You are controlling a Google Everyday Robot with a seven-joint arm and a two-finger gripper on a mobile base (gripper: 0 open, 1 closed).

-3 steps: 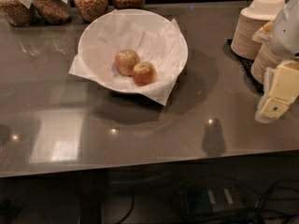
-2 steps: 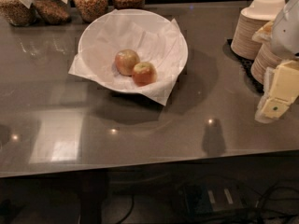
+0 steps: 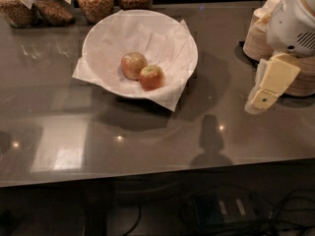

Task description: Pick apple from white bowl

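Observation:
The white bowl (image 3: 103, 38), wide and lined with crumpled white paper, sits at the back left of the grey counter. Two apples lie in it, touching. The apple (image 3: 151, 77) of the task is the smaller red-orange one on the right, with a yellowish patch on top. A larger, paler apple (image 3: 133, 65) lies to its left. My gripper (image 3: 262, 98), cream-coloured, hangs at the right edge of the view, well to the right of the bowl and above the counter. It holds nothing that I can see.
Several glass jars of grains and nuts (image 3: 96, 1) line the counter's back edge. Stacks of beige paper bowls (image 3: 261, 36) stand at the back right, behind my arm. The counter's front edge (image 3: 157, 173) runs across the lower view, with cables on the floor below.
The view is unchanged; my gripper and arm sit a little lower and further left. The bowl and apples have not moved.

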